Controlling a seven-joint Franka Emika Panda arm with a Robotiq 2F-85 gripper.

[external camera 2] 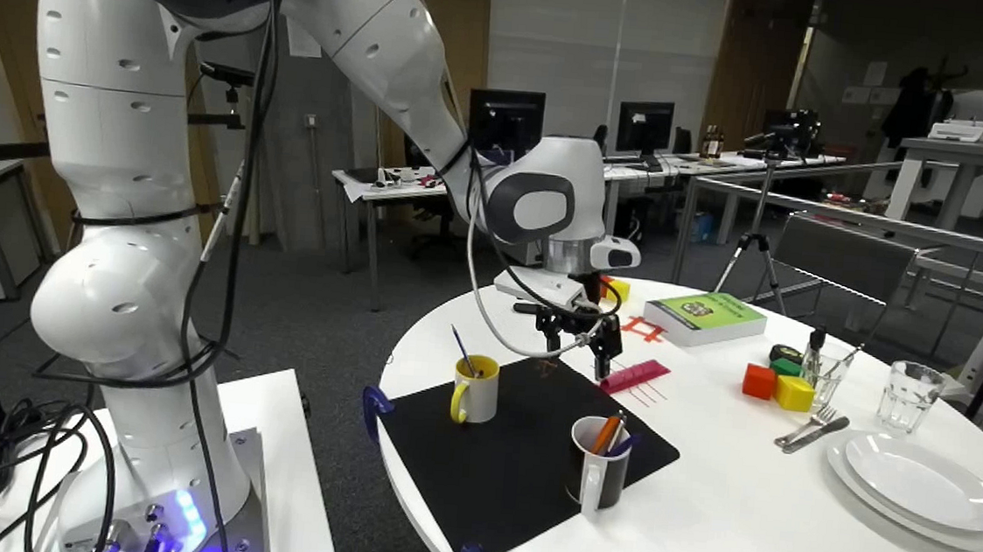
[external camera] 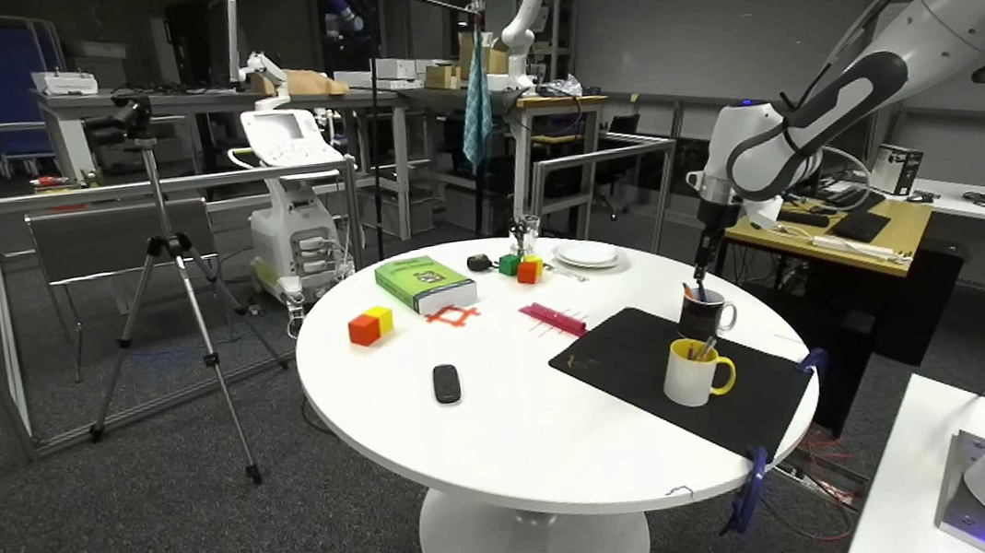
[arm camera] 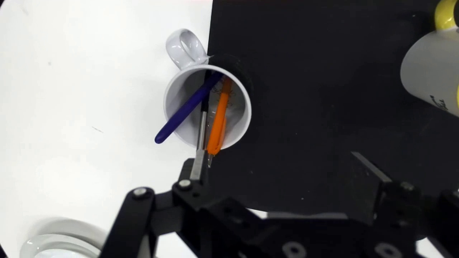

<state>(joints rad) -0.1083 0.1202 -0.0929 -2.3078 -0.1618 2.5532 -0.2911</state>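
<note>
My gripper [arm camera: 283,166] is open above the black mat [arm camera: 304,118], with nothing between its fingers. Nearest to it in the wrist view is a black-and-white mug [arm camera: 239,116], which holds a dark blue pen [arm camera: 188,107], an orange pen [arm camera: 218,125] and a black-and-silver pen [arm camera: 202,129]. One fingertip overlaps the silver pen's end there, but an exterior view shows the gripper [external camera 2: 577,353] apart from that mug [external camera 2: 613,479]. A white mug with yellow inside and handle [external camera 2: 482,398] stands on the mat too, with pens in it; the wrist view cuts it off at the right.
White plates [external camera 2: 923,481], a fork and knife [external camera 2: 813,429], a glass [external camera 2: 907,396], coloured blocks [external camera 2: 758,381], a green book [external camera 2: 706,317] and a pink object [external camera 2: 634,377] share the round table. Blue clamps [external camera: 747,493] grip its edge by the mat. A black device [external camera: 446,384] lies nearby.
</note>
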